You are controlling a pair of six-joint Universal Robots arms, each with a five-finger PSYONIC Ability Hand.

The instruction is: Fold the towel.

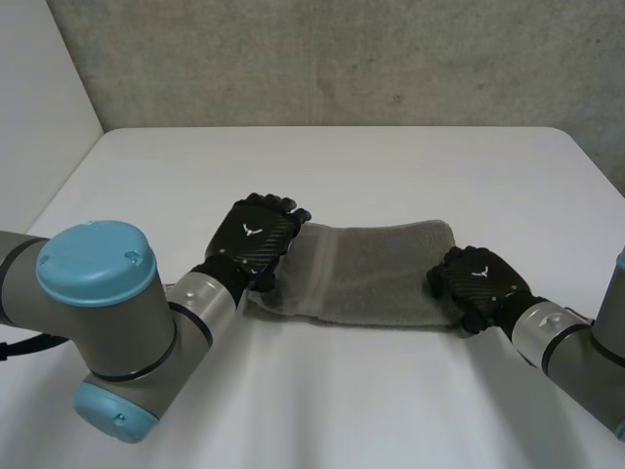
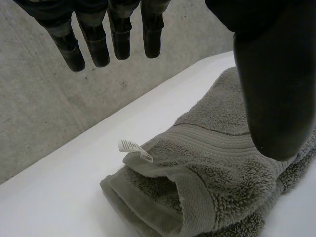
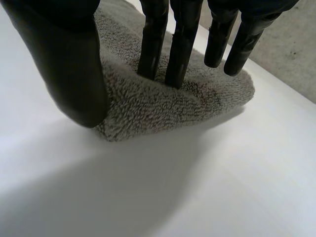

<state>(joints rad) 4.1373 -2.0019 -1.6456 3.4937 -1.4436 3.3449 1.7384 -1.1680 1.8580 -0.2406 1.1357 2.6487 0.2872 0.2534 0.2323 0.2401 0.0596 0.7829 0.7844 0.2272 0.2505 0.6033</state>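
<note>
Lying flat near the middle of the white round-cornered table (image 1: 342,166): a grey terry-cloth towel (image 1: 391,269), folded into a long band, stretching its long axis from side to side in the head view, pointing one short end at each arm. Hovering over the left short end with the black left hand (image 1: 256,234), holding the fingers (image 2: 94,44) straight and spread above the cloth, thumb apart, gripping nothing. Showing under that palm stacked folded layers, a ribbed border band, and a small white label (image 2: 133,146) sticking out of the end. Pinching the right short end with the black right hand (image 1: 479,278), pressing two straight fingers (image 3: 150,44) into the pile opposite the thumb, leaving the others just past the cloth's edge.
</note>
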